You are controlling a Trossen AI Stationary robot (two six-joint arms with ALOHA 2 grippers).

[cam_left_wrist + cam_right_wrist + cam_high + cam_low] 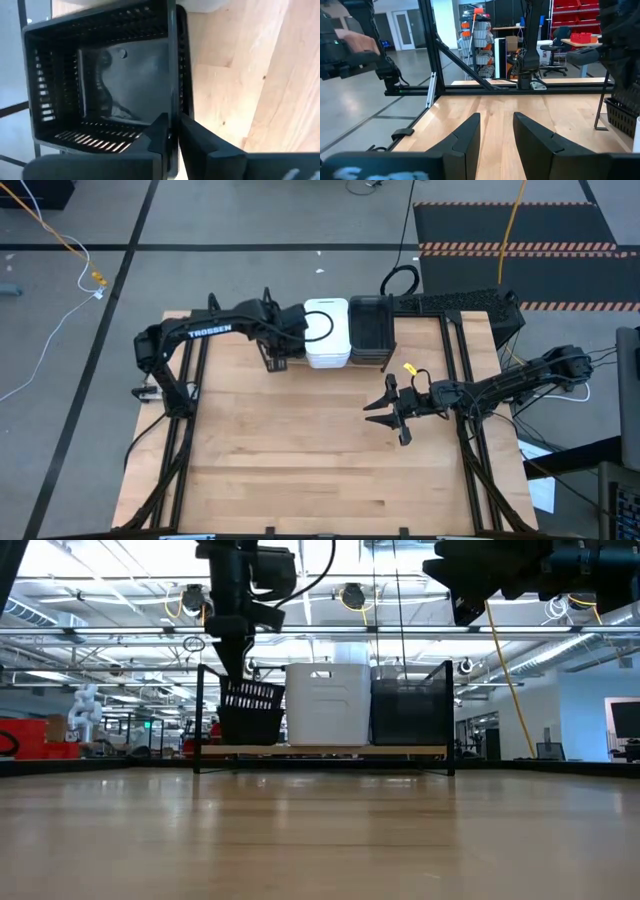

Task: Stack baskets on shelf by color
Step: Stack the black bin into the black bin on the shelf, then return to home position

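High view: left hand (pixel 272 340) at the shelf's (pixel 440 305) left end, beside the white basket (pixel 327 333); dark basket (pixel 371 330) touches the white one's other side. Both run long axis front-to-back across the shelf. Right hand (pixel 390 408) waits over mid-counter (pixel 300 460), fingers spread, holding nothing.

Low view: black tray (pixel 250 710) hangs tilted above the shelf's left bay, open side up, just beside the white basket.

Left wrist view: fingers (pixel 157 135) clenched on the tray's rim, one inside, one outside.

Right wrist view: fingers apart, nothing between.

Risk: tilted tray may catch the white basket's wall or the end rod going down, or settle crooked once let go.
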